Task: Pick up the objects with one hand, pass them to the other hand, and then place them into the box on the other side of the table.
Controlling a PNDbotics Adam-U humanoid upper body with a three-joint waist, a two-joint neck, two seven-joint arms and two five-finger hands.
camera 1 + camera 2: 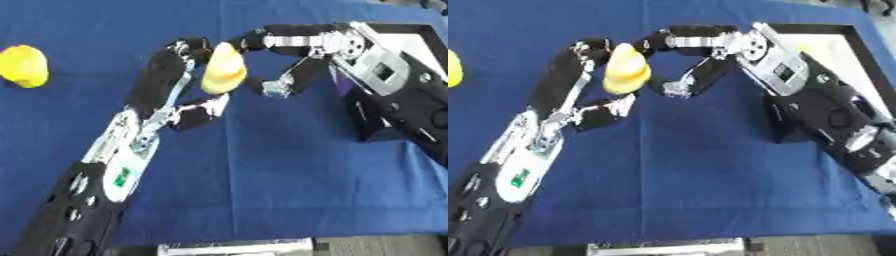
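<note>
Left hand curled round yellow pear-shaped object; right hand fingers curved, touching its top; black box at right.

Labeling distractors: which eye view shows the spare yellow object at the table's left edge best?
Left eye view: the spare yellow object shows whole on the blue cloth. In the right eye view only a sliver of it shows, cut by the picture's left edge.
</note>
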